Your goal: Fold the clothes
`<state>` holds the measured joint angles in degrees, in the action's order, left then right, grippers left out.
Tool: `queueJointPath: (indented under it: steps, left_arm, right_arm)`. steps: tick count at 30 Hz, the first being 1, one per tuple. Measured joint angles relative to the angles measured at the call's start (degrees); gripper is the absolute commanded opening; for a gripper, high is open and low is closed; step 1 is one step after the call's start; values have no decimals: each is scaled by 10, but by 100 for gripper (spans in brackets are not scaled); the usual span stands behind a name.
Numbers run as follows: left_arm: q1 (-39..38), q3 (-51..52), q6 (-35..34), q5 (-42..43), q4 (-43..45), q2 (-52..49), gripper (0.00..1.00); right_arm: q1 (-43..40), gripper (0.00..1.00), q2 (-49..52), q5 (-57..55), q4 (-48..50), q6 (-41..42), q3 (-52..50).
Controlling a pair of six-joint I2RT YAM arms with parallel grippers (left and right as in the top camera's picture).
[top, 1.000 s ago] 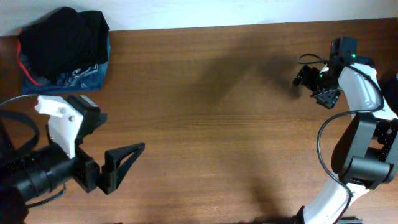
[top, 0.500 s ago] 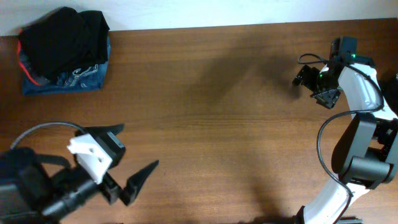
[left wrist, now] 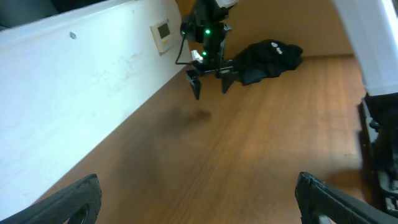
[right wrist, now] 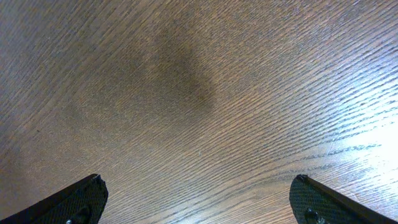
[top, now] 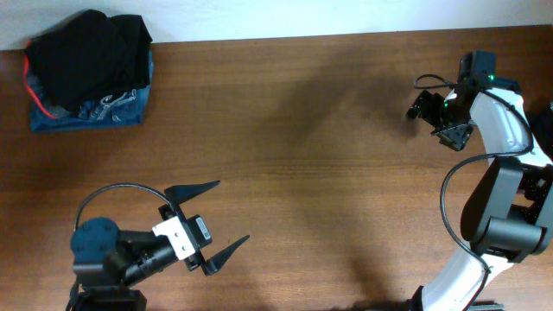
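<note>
Black clothes [top: 86, 69] sit heaped on the counter [top: 302, 130], far left corner. Both jaws hang released; I'd send the left over to pinch one layer only.

No readable text, mark [left wrist: 274, 45] on clothes [left wrist: 264, 65] (blurred)

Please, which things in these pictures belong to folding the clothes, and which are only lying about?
Belongs to the job: pile of soft black garments, blue pale-patterned garment beneath it, another crumpled black garment near the open right gripper, open left gripper.
Only around: brown wooden table, small pale wall panel.
</note>
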<state>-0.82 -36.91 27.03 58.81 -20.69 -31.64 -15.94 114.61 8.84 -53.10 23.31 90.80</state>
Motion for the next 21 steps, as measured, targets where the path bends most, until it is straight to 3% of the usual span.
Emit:
queueJointPath:
  steps: [8, 11, 21]
  left_arm:
    - [-9, 1, 0, -34, -6, 31, 99]
    - [-33, 7, -16, -97, -24, 48, 99]
    - [-58, 129, -285, -400, 83, 99, 99]
  right_arm:
    - [0, 99, 0, 0, 0, 0, 0]
    - [0, 99, 0, 0, 0, 0, 0]
    - [0, 99, 0, 0, 0, 0, 0]
